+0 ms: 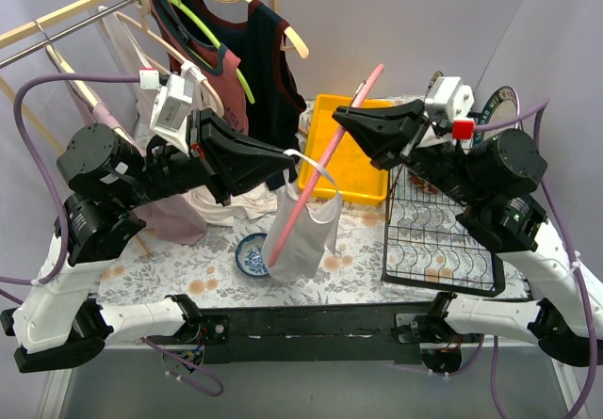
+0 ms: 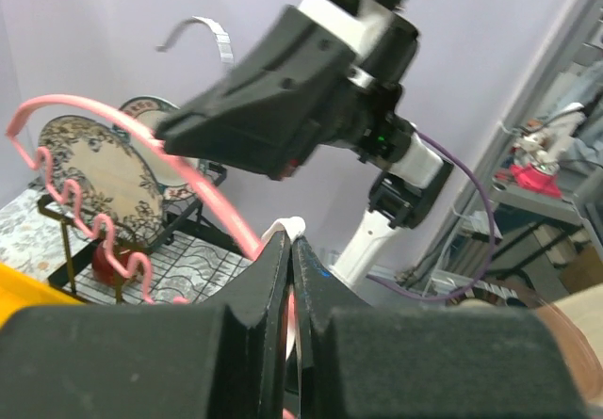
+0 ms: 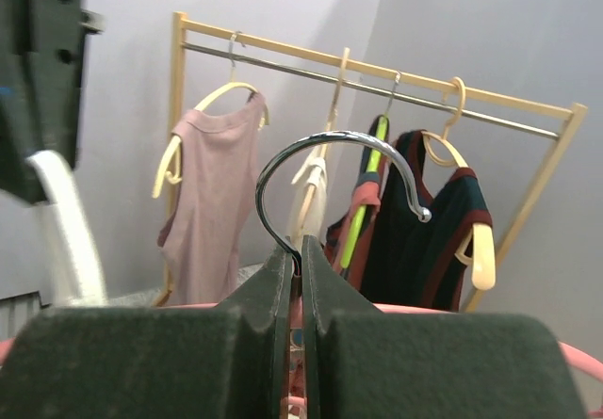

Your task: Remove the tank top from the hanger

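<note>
The hanger (image 1: 300, 207) is up in the air between the two arms. It is about level, and its long pink bar runs from one end at the back to the other end near the front. The right gripper (image 1: 341, 120) has it by the neck, fingers pressed together on the shank just under the metal hook (image 3: 330, 141), from the right of the bar. The tank top (image 1: 316, 235) is still on and hangs bunched around the bar's front end, well below that grip. The left gripper (image 1: 283, 158) comes in from the left of the bar, about midway along it. Its fingers are closed too, and its wrist camera shows a bit of white strap (image 2: 285, 225) nipped between the tips, right beside the pink bar. So the garment lies down and forward from both grippers, and the left one is the nearer and the only one touching cloth. To my eye everything turns on the direction. The strap has to travel along the bar toward its front end and off the tip, while the right arm holds the neck firm. A pull straight left, across the bar, would likely just drag the hanger along. I can't tell whether the other strap is free yet.
</note>
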You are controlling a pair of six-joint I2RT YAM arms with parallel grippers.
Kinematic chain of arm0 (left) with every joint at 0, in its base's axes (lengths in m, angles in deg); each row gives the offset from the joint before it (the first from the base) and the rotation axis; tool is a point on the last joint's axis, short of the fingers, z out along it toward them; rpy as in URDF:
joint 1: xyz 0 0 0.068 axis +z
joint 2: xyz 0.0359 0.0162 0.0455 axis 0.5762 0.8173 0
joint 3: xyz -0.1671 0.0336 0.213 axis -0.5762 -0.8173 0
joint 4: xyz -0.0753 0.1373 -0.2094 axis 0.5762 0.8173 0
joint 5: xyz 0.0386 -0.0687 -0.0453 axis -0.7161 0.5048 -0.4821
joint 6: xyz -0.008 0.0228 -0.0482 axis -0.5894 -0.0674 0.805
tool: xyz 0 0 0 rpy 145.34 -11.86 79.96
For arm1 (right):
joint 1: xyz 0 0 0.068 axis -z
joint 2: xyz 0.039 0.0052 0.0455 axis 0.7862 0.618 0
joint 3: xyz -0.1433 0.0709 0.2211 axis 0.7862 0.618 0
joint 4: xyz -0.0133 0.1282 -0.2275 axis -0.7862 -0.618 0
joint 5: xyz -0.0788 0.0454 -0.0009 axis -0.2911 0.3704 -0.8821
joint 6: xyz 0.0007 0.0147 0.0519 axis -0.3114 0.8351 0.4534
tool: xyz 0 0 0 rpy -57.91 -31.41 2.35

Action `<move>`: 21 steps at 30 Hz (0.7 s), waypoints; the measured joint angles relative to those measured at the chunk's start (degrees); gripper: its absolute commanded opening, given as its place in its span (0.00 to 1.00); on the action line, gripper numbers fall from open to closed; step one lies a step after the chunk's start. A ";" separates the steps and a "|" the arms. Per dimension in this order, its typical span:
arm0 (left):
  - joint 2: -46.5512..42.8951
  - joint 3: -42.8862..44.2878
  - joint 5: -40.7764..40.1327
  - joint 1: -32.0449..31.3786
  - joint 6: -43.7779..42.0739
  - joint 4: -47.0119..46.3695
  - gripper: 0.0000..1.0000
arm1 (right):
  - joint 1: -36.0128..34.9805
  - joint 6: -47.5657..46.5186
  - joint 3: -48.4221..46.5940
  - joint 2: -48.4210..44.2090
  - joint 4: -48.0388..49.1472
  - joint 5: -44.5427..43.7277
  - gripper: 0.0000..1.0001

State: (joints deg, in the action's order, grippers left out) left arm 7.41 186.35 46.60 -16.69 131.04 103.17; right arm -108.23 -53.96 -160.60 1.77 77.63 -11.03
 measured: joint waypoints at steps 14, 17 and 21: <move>-5.64 -3.56 -8.24 0.00 -1.20 4.70 0.00 | 0.00 -5.57 -6.49 8.00 -0.52 -27.52 0.01; -7.26 -3.58 -13.97 0.00 -1.31 5.29 0.00 | 0.00 -6.43 -7.15 7.98 1.16 -31.65 0.01; -8.22 -2.91 -21.51 0.00 -1.84 5.51 0.00 | 0.04 -7.39 -7.80 7.04 2.25 -33.16 0.01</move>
State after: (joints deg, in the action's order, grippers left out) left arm -0.81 183.44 25.09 -16.69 129.21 108.68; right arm -108.19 -61.35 -168.41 8.81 79.88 -44.19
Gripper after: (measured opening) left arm 0.012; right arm 0.058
